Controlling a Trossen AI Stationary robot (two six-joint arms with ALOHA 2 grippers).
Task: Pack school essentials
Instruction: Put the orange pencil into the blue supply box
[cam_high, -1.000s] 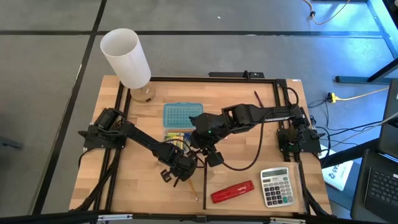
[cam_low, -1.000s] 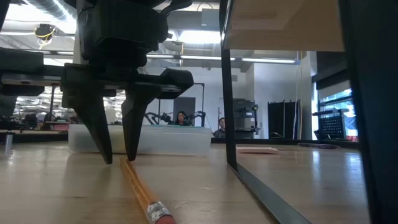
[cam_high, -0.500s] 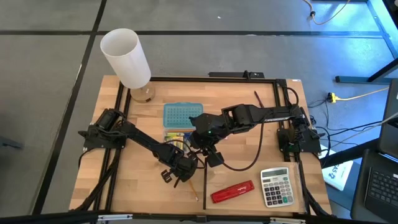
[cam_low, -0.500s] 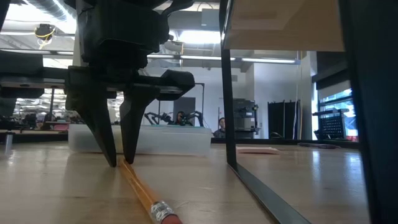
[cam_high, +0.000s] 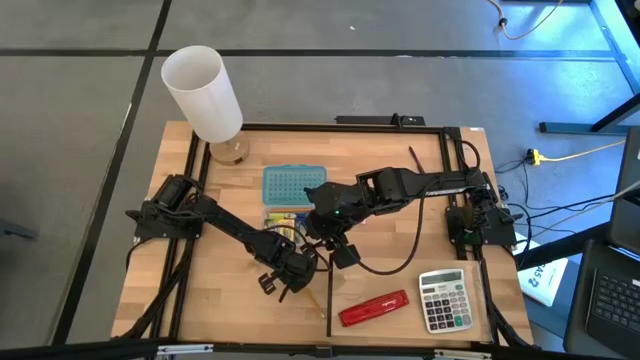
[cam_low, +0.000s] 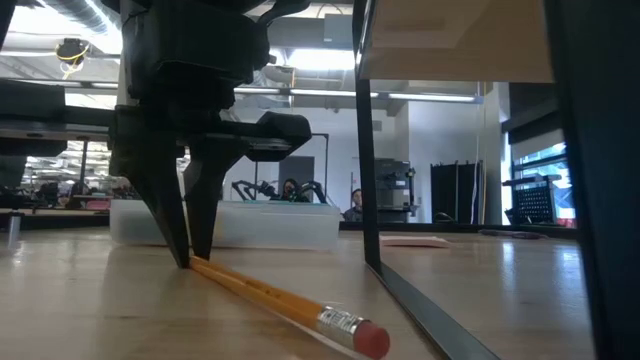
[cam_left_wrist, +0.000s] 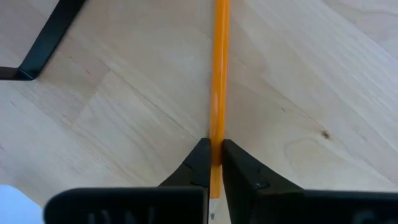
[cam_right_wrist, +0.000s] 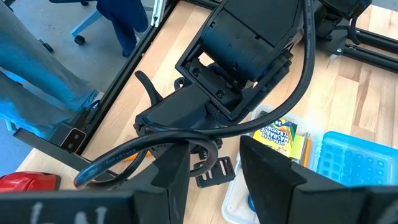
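Orange pencil, pink-tipped; red stapler; grey calculator; yellow-green crayon box.

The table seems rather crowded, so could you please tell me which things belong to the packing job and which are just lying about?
For the job:
- pencil, pinched by the left gripper
- crayon box
- clear tray

Lying about:
- stapler
- calculator
- white lamp

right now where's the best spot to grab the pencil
On the bare shaft, from straight above, one finger each side. The pencil lies flat on the table, thin and round, so only its sides offer purchase. The left gripper is already shut on it that way.
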